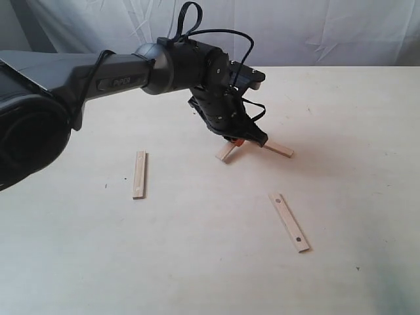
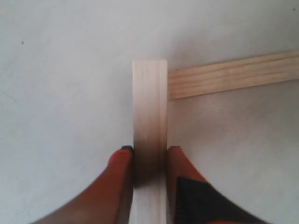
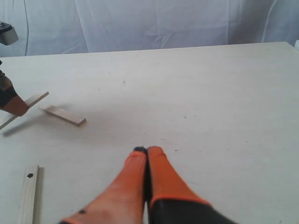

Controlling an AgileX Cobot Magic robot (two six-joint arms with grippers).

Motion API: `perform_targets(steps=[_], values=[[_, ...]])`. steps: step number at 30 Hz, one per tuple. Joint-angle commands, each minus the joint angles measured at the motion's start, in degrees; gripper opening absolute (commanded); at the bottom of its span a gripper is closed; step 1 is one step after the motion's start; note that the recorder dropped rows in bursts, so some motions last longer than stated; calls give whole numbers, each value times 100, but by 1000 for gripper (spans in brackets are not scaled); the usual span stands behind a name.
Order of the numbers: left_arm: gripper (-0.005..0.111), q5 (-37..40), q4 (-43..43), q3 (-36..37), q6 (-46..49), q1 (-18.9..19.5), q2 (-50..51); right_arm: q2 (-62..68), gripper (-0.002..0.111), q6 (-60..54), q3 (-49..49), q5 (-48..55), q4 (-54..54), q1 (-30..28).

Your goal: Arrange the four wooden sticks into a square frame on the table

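Note:
My left gripper (image 1: 241, 140) (image 2: 149, 151) is shut on a pale wooden stick (image 1: 228, 151) (image 2: 149, 112), held tilted with its low end at the table (image 1: 197, 262). That stick's high end is above the end of a second stick (image 1: 279, 150) (image 2: 233, 75) (image 3: 63, 115) lying flat, the two not touching. A third stick (image 1: 139, 174) lies to the left. A fourth stick (image 1: 289, 222) (image 3: 29, 193), with two dark holes, lies front right. My right gripper (image 3: 147, 150) hovers shut and empty over bare table, out of the exterior view.
White cloth (image 1: 315, 29) hangs behind the table's far edge. The left arm's dark body (image 1: 79, 75) reaches in from the left over the table. The held stick and left fingers (image 3: 11, 103) show at the edge of the right wrist view.

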Motion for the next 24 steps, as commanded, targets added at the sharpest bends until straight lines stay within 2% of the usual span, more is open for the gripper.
perform_targets(steps=[1, 9, 14, 18, 24], values=[[0, -86, -52, -42, 18, -26, 23, -35, 0, -12, 9, -80, 15, -32], [2, -111, -52, -42, 18, -26, 23, -35, 0, -12, 9, -80, 15, -32], [29, -111, -52, -42, 18, -26, 23, -35, 0, -12, 9, -80, 15, -32], [30, -9, -41, -42, -3, -26, 2, -35, 0, -12, 9, -80, 15, -32], [28, 553, -121, -42, -3, -26, -455, -35, 0, -12, 9, -80, 15, -32]])
